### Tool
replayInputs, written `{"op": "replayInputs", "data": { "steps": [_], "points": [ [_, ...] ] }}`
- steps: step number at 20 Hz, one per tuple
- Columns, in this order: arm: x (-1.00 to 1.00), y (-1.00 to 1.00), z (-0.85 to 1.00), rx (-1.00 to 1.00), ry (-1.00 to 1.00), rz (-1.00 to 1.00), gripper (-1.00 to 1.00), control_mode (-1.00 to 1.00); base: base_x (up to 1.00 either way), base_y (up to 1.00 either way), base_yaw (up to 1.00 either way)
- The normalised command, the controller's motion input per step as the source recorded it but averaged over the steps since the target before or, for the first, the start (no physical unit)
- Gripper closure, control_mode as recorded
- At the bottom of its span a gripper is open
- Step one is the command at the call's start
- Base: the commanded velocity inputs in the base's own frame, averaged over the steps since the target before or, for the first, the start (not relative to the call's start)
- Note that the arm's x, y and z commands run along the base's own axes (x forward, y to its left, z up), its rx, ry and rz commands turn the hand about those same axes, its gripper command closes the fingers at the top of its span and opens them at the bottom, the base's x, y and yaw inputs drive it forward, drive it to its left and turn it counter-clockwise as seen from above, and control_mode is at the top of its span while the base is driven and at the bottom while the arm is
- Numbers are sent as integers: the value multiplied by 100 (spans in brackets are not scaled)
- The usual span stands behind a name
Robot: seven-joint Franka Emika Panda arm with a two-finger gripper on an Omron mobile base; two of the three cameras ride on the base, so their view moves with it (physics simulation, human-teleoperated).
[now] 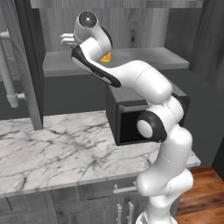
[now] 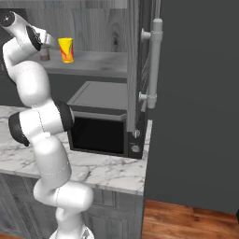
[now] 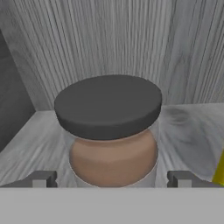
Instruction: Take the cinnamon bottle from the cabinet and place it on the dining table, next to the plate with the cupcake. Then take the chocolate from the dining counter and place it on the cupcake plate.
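Two jaws spread wide flank the bottle (image 3: 111,131) without touching it. It stands upright on the cabinet (image 2: 93,18) shelf (image 3: 188,131), just beside a yellow cup (image 2: 66,50).

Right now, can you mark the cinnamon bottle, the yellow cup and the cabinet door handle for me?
cinnamon bottle (image 3: 109,105): hand view, on its dark cap.
yellow cup (image 2: 66,50): right base view, mid-wall, on the shelf.
cabinet door handle (image 2: 155,60): right base view, on the upright metal bar.
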Motion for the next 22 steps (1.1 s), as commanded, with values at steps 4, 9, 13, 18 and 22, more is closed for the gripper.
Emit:
{"op": "replayInputs", "data": {
  "steps": [4, 9, 13, 18, 22],
  "points": [
    [11, 0, -18, 0, 0, 0, -100, -100, 0, 0, 0],
    [0, 0, -6, 0, -1, 0, 100, -100, 0, 0, 0],
    [-6, -1, -1, 0, 0, 0, 100, -100, 0, 0, 0],
    [-70, -8, -3, -2, -4, 0, 100, -100, 0, 0, 0],
    [-100, -27, -21, -5, -1, 0, 100, -100, 0, 0, 0]
  ]
}}
